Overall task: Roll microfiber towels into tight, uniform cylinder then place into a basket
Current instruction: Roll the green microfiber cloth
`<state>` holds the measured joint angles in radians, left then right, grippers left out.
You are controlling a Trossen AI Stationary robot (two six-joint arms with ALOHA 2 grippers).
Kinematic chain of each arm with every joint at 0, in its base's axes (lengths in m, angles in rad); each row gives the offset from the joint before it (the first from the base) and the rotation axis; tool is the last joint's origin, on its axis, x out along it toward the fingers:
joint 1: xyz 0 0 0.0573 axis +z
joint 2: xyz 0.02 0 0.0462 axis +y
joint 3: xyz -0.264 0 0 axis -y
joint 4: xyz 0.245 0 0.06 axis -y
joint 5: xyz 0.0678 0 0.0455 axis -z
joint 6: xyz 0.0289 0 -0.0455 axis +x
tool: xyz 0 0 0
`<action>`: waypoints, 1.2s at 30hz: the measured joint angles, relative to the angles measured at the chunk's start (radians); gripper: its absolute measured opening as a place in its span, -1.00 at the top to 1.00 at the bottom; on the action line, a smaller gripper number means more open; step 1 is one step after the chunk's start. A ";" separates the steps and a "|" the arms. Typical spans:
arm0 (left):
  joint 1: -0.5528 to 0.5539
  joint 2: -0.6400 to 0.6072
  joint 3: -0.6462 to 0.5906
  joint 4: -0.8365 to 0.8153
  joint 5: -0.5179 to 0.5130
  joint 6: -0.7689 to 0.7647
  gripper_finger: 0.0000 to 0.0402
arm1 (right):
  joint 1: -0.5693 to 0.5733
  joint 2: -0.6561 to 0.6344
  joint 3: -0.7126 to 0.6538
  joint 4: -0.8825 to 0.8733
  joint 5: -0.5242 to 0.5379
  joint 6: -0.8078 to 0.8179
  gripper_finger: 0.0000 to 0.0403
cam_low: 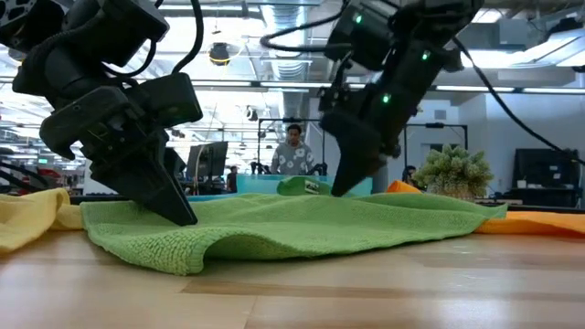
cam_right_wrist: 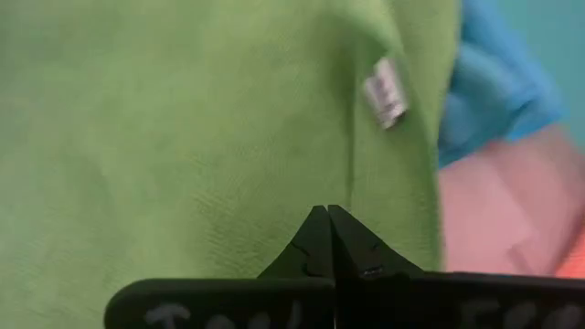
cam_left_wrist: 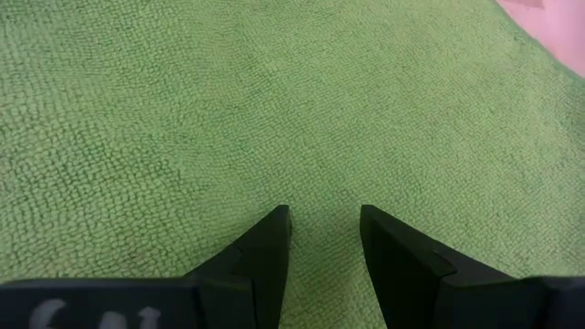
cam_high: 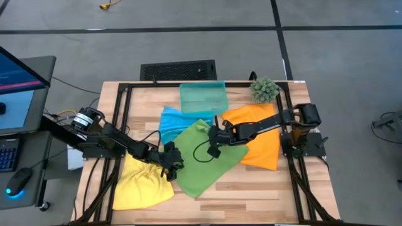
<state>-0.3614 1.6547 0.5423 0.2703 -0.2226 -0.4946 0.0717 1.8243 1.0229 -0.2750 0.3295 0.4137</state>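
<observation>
Here, seen from above, a bright green square microfiber towel (cam_high: 204,157) lies spread flat and turned like a diamond at the centre of the frame, on a pale wooden table (cam_high: 251,194); it is probably laid open like this so rolling can begin from one edge. The left gripper (cam_high: 169,162) reaches in from the left of the frame, its arm stretched low across a crumpled yellow towel (cam_high: 141,182), and rests at the green towel's left edge with its fingers (cam_left_wrist: 260,265) parted, tips on the cloth, clasping nothing. The right gripper (cam_high: 213,139) comes from the right of the frame over an orange towel (cam_high: 260,141), angled down onto the green towel's upper corner, its fingers clenched together. A sky blue towel (cam_high: 169,122) sits just above, beside the translucent teal plastic basket (cam_high: 203,97) at upper centre, which appears to hold no roll yet.
</observation>
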 joint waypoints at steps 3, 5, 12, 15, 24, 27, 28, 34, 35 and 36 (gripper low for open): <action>0.000 0.001 -0.001 0.004 0.000 0.000 0.34 | -0.030 0.019 0.000 -0.004 0.006 0.006 0.99; 0.000 0.001 -0.001 0.005 0.001 -0.002 0.34 | -0.048 0.027 0.000 -0.014 0.011 0.022 0.99; -0.002 0.001 -0.001 0.001 0.005 -0.013 0.34 | -0.074 0.024 0.000 -0.072 0.060 0.089 0.99; -0.002 0.001 -0.001 -0.004 0.007 -0.013 0.34 | -0.082 0.013 0.001 -0.112 0.090 0.122 0.98; -0.002 0.002 -0.001 -0.019 0.008 -0.014 0.34 | -0.094 -0.004 -0.001 -0.214 0.132 0.180 0.98; -0.002 0.002 -0.001 -0.029 0.009 -0.015 0.34 | -0.086 -0.037 -0.001 -0.256 0.159 0.180 0.98; -0.003 0.001 -0.001 -0.039 0.011 -0.018 0.34 | -0.084 -0.051 -0.001 -0.277 0.173 0.179 0.98; -0.034 -0.004 0.000 -0.085 0.000 -0.046 0.34 | -0.023 -0.157 -0.001 -0.271 0.193 0.062 0.98; -0.042 -0.008 -0.001 -0.086 0.000 -0.050 0.34 | -0.008 -0.167 -0.001 -0.245 0.188 0.042 0.98; -0.049 -0.016 -0.001 -0.091 0.001 -0.052 0.34 | 0.006 -0.172 -0.001 -0.205 0.179 0.021 0.98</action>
<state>-0.4101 1.6384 0.5411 0.1791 -0.2213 -0.5461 0.0774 1.6520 1.0221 -0.4801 0.5082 0.4350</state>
